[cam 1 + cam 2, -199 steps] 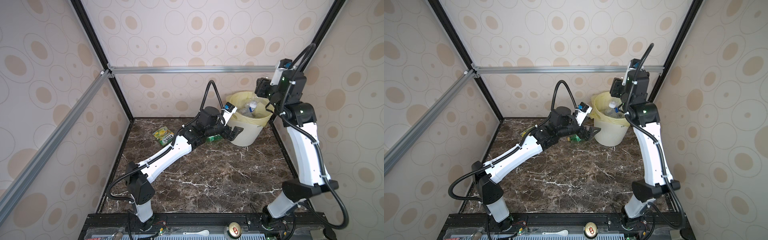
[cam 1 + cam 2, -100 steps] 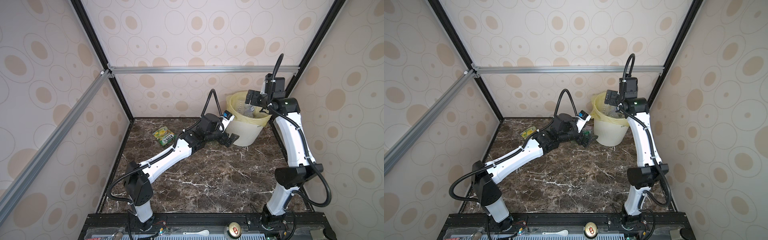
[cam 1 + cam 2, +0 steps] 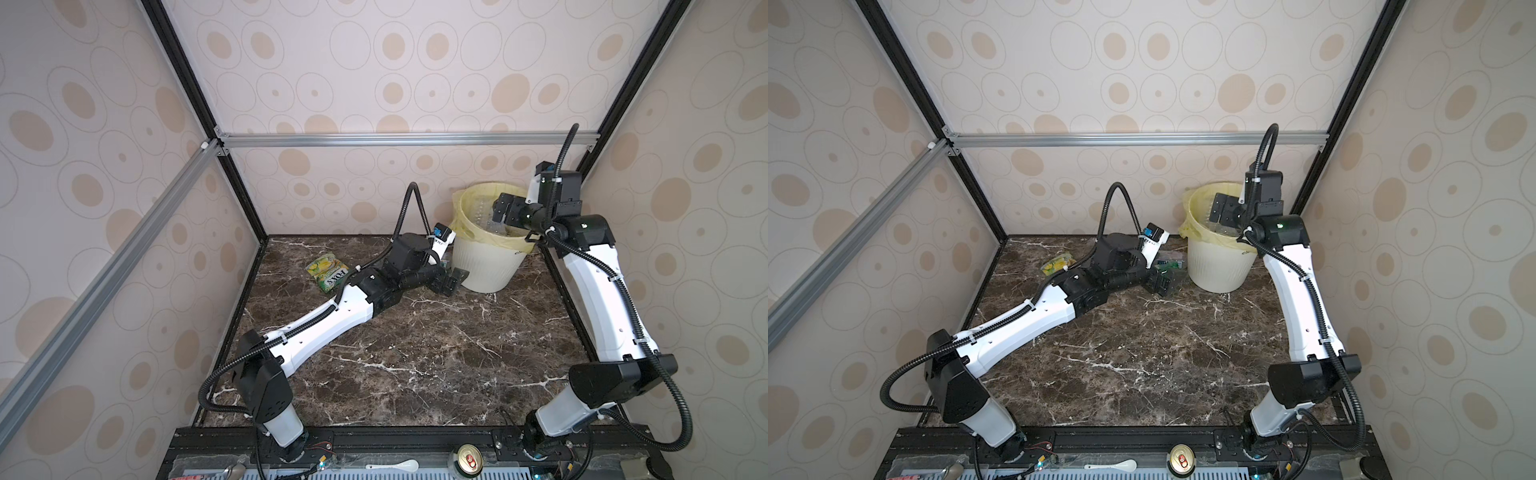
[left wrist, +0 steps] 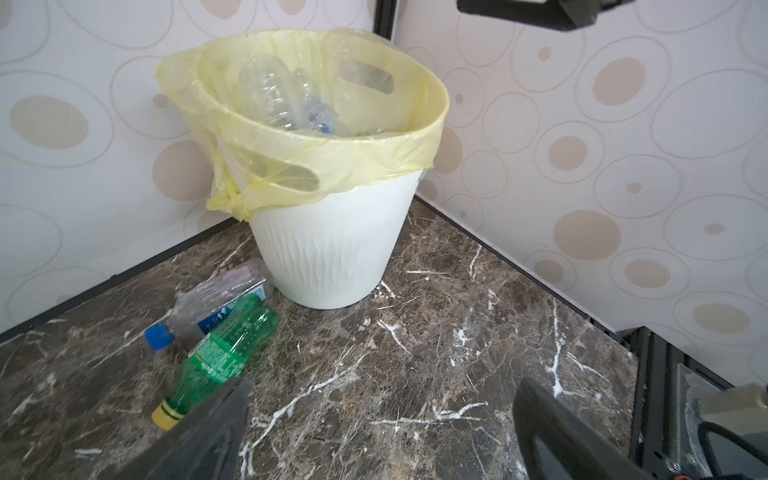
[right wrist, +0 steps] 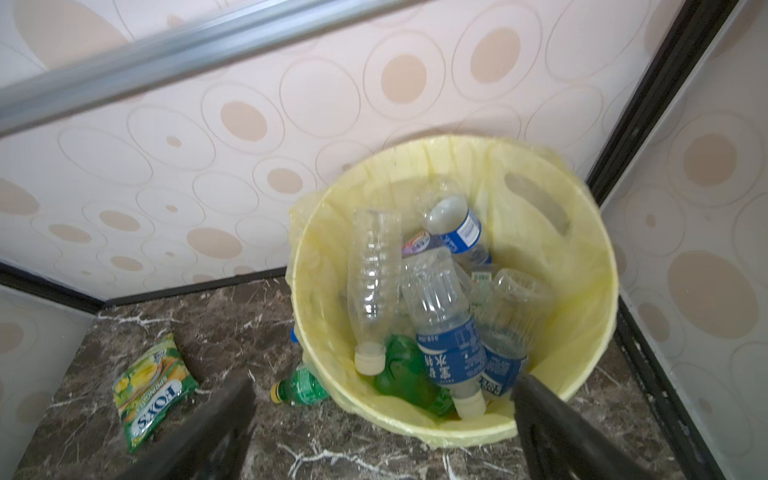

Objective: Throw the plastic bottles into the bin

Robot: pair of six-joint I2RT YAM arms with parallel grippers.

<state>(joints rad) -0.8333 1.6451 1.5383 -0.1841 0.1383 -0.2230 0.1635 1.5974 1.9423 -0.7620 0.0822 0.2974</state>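
Bright, even, soft-shadowed light; motion blur in the right wrist view.

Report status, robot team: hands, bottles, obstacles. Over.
Left hand open, empty, near green bottle. Right hand open over bin, empty. It and clear bottle lie beside bin. Nothing blocks them.

I work in a lab test booth: circle-patterned wallpaper panels (image 3: 374,62) on black and aluminium framing (image 3: 407,139) enclose my marble-look tabletop (image 3: 436,340).

The right gripper (image 5: 384,386) hangs above the bin (image 5: 552,249), jaws spread wide and empty. The bin holds clear plastic bottles (image 5: 444,320) with blue labels, plus one green. On the table (image 5: 232,332), a green bottle (image 5: 301,388) lies just beside the bin, between it and the FOXS packet (image 5: 151,386).
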